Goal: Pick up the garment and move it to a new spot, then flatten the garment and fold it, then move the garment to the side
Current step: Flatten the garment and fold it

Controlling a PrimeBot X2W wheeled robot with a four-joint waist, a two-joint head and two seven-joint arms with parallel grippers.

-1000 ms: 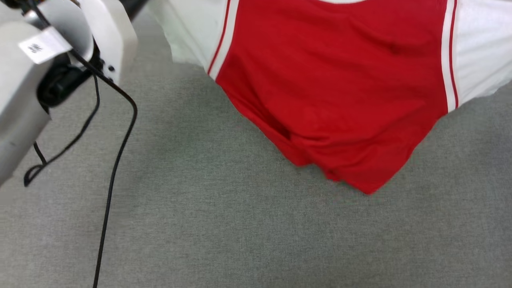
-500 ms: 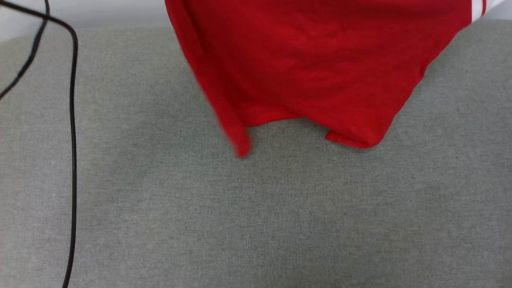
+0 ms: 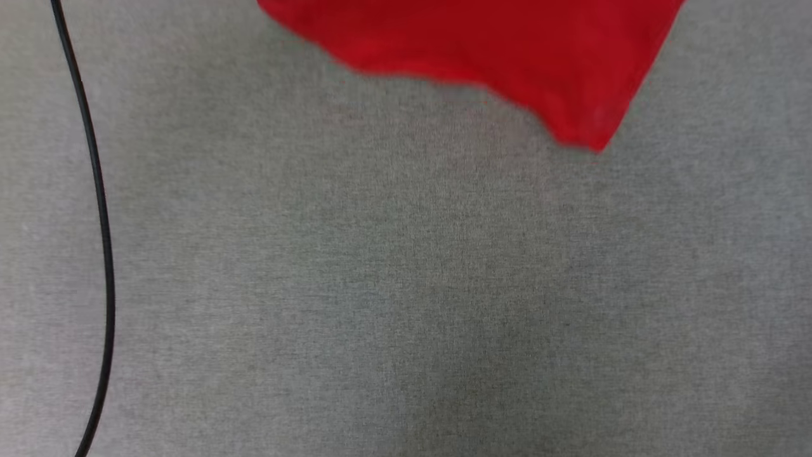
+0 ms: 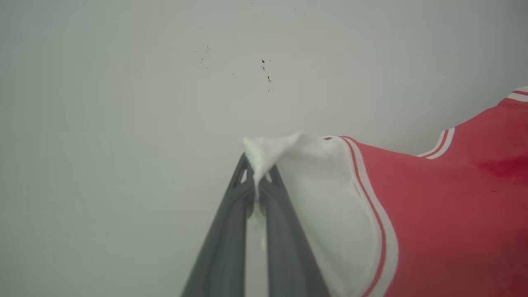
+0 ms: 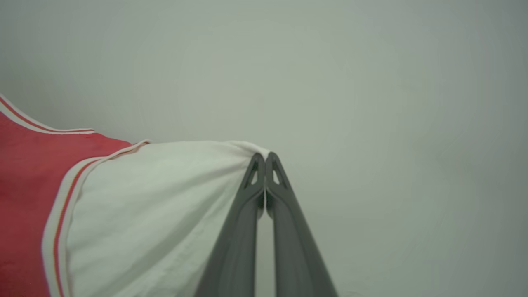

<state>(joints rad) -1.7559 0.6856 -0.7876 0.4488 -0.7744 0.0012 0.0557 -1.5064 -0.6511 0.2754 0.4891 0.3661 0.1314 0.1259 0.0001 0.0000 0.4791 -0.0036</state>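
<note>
The garment point(image 3: 507, 51), a red jersey with white sleeves, hangs in the air; its red lower hem shows at the top of the head view, above the grey cloth surface point(image 3: 406, 285). In the left wrist view my left gripper point(image 4: 258, 173) is shut on the tip of one white sleeve point(image 4: 313, 181). The right wrist view has my right gripper point(image 5: 265, 159) shut on the edge of the other white sleeve point(image 5: 165, 206). The red body point(image 4: 453, 214) stretches between the two grips, with red-and-white striped trim at the sleeve seams.
A black cable point(image 3: 101, 241) runs down the left side of the grey surface in the head view. Behind both grippers stands a plain pale wall point(image 4: 165, 82) with a few dark specks.
The head camera has tilted, so the view shifted. The garment's hem now sits higher in the picture, and the pale arm at the left is gone from it.
</note>
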